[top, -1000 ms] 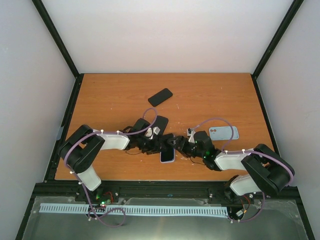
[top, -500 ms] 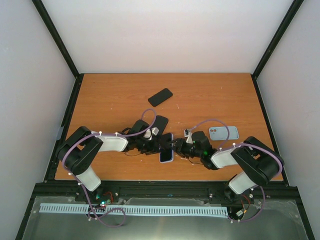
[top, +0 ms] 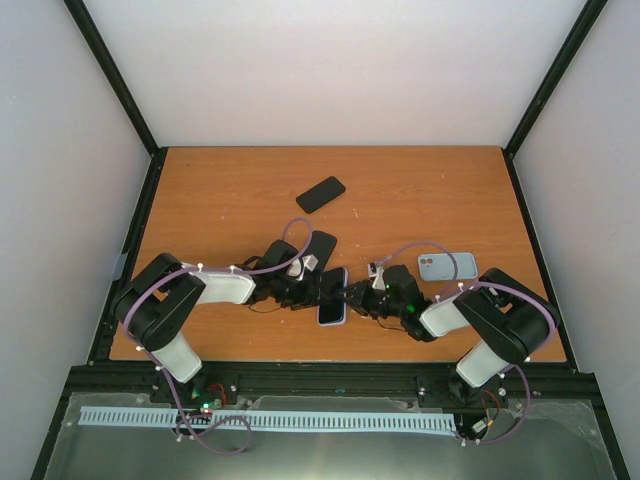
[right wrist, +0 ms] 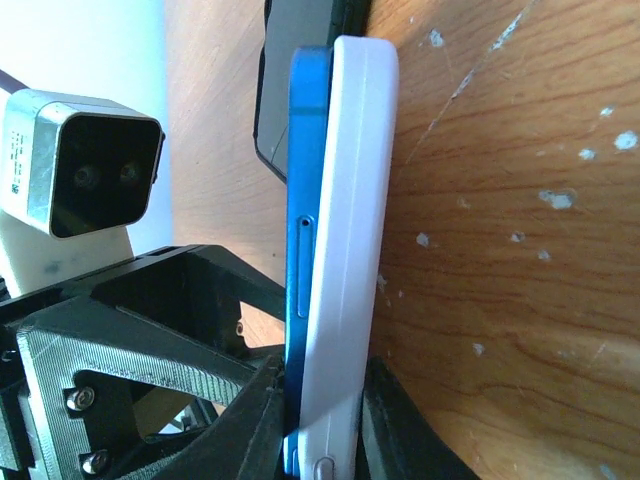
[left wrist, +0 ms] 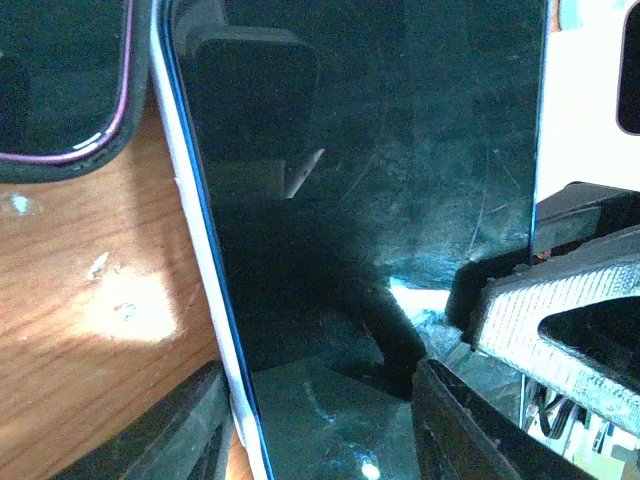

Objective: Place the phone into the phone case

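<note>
The phone (top: 333, 297), blue-edged with a dark screen, lies near the table's front between both grippers. In the right wrist view its blue side (right wrist: 305, 250) sits against a white phone case (right wrist: 345, 200). My right gripper (right wrist: 325, 435) is shut across the thickness of both. The dark screen (left wrist: 370, 150) fills the left wrist view, with the white case edge (left wrist: 195, 250) along its left side. My left gripper (left wrist: 320, 430) is part open at the phone's dark screen. From above, the left gripper (top: 316, 290) and right gripper (top: 356, 298) meet at the phone.
A second black phone (top: 320, 194) lies farther back at mid-table. A dark case with a purple rim (top: 320, 243) sits just behind the left gripper, seen also as the dark case (left wrist: 60, 90). A light blue case or phone (top: 447, 266) rests to the right.
My right gripper came down a little at the phone and closed on its edge and the white case. The phone stayed about as far from the front edge. The left arm barely moved.
</note>
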You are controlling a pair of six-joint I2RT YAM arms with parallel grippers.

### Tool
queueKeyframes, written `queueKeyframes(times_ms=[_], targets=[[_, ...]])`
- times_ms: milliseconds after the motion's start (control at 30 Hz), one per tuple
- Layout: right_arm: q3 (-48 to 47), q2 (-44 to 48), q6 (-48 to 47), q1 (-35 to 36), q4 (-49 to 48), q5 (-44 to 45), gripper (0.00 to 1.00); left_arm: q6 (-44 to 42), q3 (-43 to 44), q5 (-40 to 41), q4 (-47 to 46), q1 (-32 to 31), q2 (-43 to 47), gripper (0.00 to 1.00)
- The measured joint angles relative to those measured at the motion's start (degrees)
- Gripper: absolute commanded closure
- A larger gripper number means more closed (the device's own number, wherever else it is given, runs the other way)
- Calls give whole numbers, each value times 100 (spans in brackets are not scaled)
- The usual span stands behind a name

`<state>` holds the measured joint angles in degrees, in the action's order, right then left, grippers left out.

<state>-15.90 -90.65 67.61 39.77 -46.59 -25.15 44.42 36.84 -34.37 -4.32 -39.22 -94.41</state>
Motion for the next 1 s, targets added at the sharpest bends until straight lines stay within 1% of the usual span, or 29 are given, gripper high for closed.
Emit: queueKeyframes(times_ms=[100,133,200,233,300,467,567,600,700,733,833,900,933,1000], targets=[[-2,9,-57,0,50,-7,94,-28,11,-4,20,0,2,50],[-9,26,-81,0,98,0,92,-39,20,-4,35,0,2,50],[-48,107,-168,2,275,13,79,-50,33,0,61,0,2,50],[-70,162,-205,4,385,15,74,-50,39,-2,81,-7,2,50],[-101,286,-291,15,623,13,70,-59,42,-9,94,-20,2,50],[-136,540,-420,46,957,11,70,-70,42,-7,98,-33,-13,52],[-136,566,-435,46,997,9,71,-68,42,13,103,-33,-17,52],[-136,566,-435,46,997,9,73,-68,42,20,107,-33,-17,52],[-133,566,-444,46,1016,17,87,-68,42,28,111,-37,-17,51],[-131,566,-437,44,1049,35,90,-68,42,31,118,-37,-15,50],[-129,581,-448,50,1078,24,97,-70,42,35,114,-44,-4,47],[-129,597,-459,50,1093,22,97,-70,42,42,114,-50,9,47],[-129,599,-459,50,1097,24,95,-70,42,44,114,-50,11,47],[-129,601,-459,50,1113,26,83,-70,42,46,114,-55,13,48]])
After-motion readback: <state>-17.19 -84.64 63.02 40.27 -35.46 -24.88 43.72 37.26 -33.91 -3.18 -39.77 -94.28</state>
